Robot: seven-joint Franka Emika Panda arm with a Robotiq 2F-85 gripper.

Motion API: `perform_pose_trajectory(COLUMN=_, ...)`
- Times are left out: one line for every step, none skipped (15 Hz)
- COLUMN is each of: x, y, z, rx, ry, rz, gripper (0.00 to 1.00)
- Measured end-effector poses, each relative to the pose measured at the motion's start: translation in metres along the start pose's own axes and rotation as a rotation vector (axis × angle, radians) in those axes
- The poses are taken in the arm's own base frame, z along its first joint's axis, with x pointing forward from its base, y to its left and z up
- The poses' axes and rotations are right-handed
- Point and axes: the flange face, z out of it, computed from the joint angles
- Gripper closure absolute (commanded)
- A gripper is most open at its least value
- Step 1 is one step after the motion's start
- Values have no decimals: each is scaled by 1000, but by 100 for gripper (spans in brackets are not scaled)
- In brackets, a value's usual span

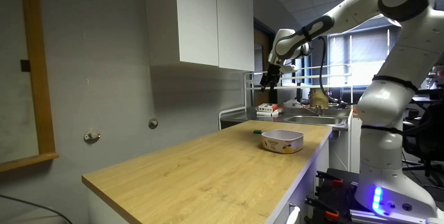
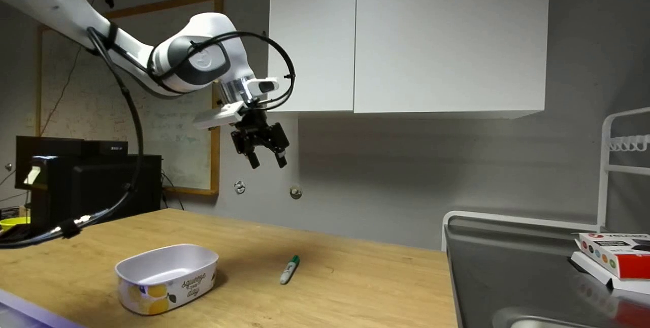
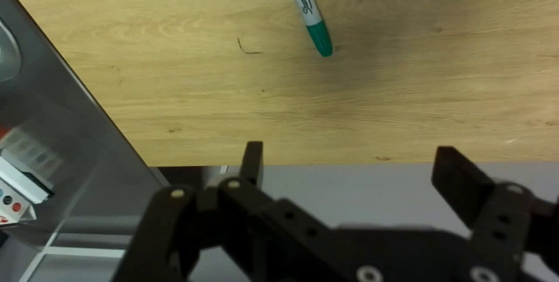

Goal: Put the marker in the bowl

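Observation:
The marker lies on the wooden counter, white-grey with a green cap, in an exterior view (image 2: 290, 270) and in the wrist view (image 3: 311, 11). Only its green end (image 1: 257, 131) shows beside the bowl in an exterior view. The bowl is a whitish oval dish with lemon print and lettering, in both exterior views (image 1: 281, 144) (image 2: 170, 292). It is out of the wrist view. My gripper (image 2: 268, 165) hangs well above the counter, beyond the marker towards the wall. It also shows in an exterior view (image 1: 267, 89). In the wrist view its fingers (image 3: 349, 147) are wide apart with nothing between them.
The wooden counter (image 2: 355, 287) meets a wall at its back. White cabinets (image 2: 447, 38) hang above it, near the arm. A metal sink counter (image 2: 508, 262) adjoins, with a red and white box (image 2: 619, 254) and a white rack (image 2: 607, 165).

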Motion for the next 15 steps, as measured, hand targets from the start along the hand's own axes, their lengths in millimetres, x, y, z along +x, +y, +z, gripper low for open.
perform_pose_trajectory(x=12, y=-6, z=14, rx=16, ry=-17, rz=-12, gripper=0)
perform_pose_trajectory(x=23, y=-11, z=28, rx=28, ry=-38, rz=-24, gripper=0)
perform_pose_trajectory(x=32, y=-14, z=44, rx=32, ry=-68, rz=-38, gripper=0)
perform_pose_trajectory(x=38, y=-16, z=60, rx=33, ry=-103, rz=-53, gripper=0)
perform_pose_trajectory(x=42, y=-17, z=78, rx=30, ry=-145, rz=-67, gripper=0)
perform_pose_trajectory(x=44, y=-17, z=94, rx=28, ry=-184, rz=-77, gripper=0)
perform_pose_trajectory(x=46, y=-16, z=110, rx=25, ry=-223, rz=-87, gripper=0)
perform_pose_trajectory(x=46, y=-16, z=124, rx=22, ry=-259, rz=-95, gripper=0)
perform_pose_trajectory(x=45, y=-14, z=138, rx=21, ry=-292, rz=-102, gripper=0)
perform_pose_trajectory(x=44, y=-13, z=149, rx=20, ry=-321, rz=-108, gripper=0)
perform_pose_trajectory(x=43, y=-12, z=160, rx=19, ry=-343, rz=-114, gripper=0)
perform_pose_trajectory(x=42, y=-10, z=169, rx=19, ry=-360, rz=-121, gripper=0)
perform_pose_trajectory(x=41, y=-9, z=177, rx=18, ry=-374, rz=-127, gripper=0)
perform_pose_trajectory(x=40, y=-7, z=184, rx=20, ry=-387, rz=-135, gripper=0)
perform_pose_trajectory(x=39, y=-4, z=191, rx=22, ry=-401, rz=-142, gripper=0)
